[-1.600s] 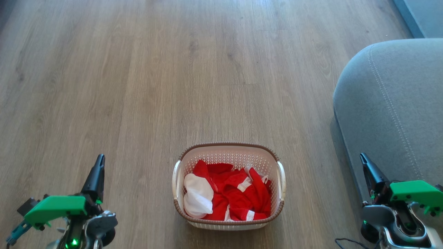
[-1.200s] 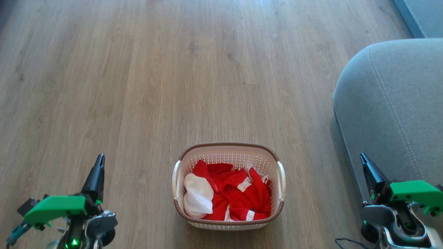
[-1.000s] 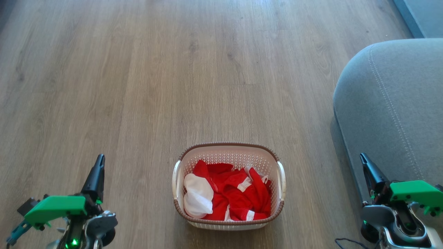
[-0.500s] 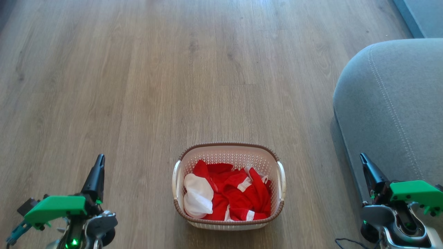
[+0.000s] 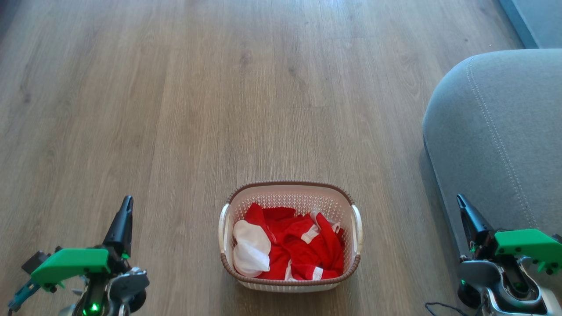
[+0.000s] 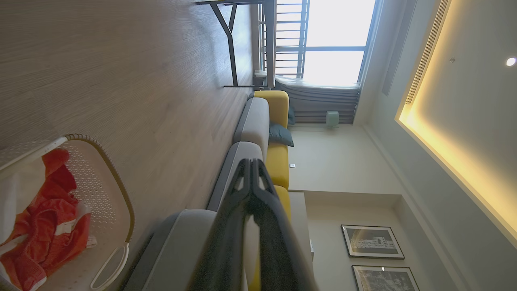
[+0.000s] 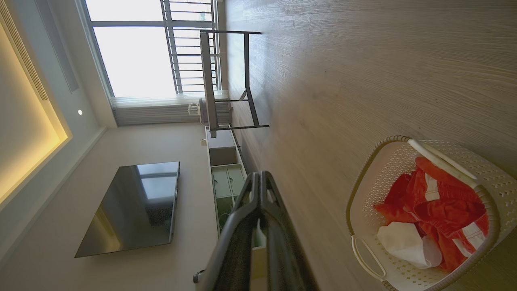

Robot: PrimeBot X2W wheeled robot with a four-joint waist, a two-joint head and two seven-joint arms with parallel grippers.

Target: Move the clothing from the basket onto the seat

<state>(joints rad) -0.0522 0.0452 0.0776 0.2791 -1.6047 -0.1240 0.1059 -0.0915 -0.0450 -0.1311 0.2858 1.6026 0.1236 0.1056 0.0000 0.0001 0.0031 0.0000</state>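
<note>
Wood-plank floor [image 5: 219, 87], bright barred window [image 7: 133, 52], dark wall screen [image 7: 129, 206]

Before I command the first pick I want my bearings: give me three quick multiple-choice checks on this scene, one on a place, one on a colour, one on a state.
1. The seat lies on which side of the basket?
A. the robot's left
B. the robot's right
C. under it

2. Most of the clothing is:
A. red
B. blue
C. yellow

3. The left claw and right claw are:
A. both open
B. one gripping cloth
C. both shut, empty

Answers:
1 B, the grey cushion sits at the head view's right.
2 A, red fabric surrounds one white piece.
3 C, each tapers to one closed tip, holding nothing.
</note>
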